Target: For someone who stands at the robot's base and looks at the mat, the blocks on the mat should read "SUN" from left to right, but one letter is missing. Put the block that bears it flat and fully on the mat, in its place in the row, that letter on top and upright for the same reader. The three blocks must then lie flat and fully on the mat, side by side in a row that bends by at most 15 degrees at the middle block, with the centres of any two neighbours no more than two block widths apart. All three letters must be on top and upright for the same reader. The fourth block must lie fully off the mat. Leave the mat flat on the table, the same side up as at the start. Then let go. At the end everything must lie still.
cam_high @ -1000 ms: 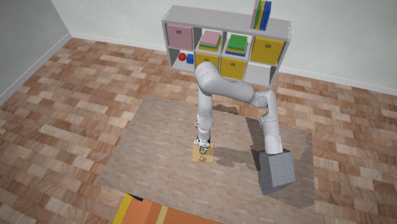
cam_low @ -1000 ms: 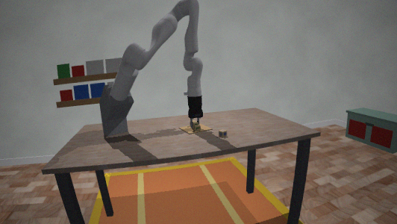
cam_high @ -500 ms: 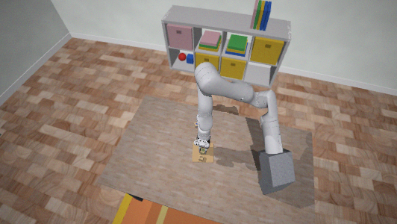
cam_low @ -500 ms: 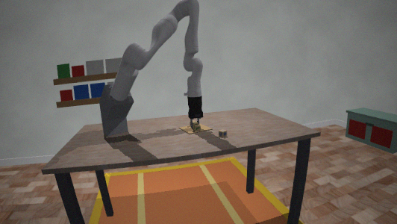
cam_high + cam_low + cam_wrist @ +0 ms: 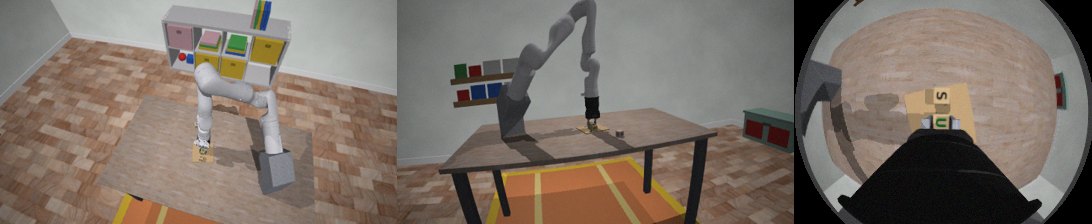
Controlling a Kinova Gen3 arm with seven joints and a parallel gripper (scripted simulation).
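A small tan mat (image 5: 210, 148) (image 5: 582, 129) (image 5: 961, 107) lies in the middle of the table. In the wrist view a block with the letter S (image 5: 941, 95) lies on the mat's far part. A block with a green U (image 5: 940, 121) sits right below it, between my fingers. My gripper (image 5: 201, 150) (image 5: 592, 126) (image 5: 941, 120) is down on the mat, with a finger against each side of the U block. The mat behind the U is hidden by my wrist, and no N shows. Another block (image 5: 620, 133) lies on the table off the mat; I cannot read its letter.
The robot's grey base (image 5: 276, 172) (image 5: 510, 116) stands on the wooden table (image 5: 157, 149) beside the mat. A shelf unit (image 5: 225, 41) stands on the floor behind the table. An orange rug (image 5: 576, 194) lies under the table.
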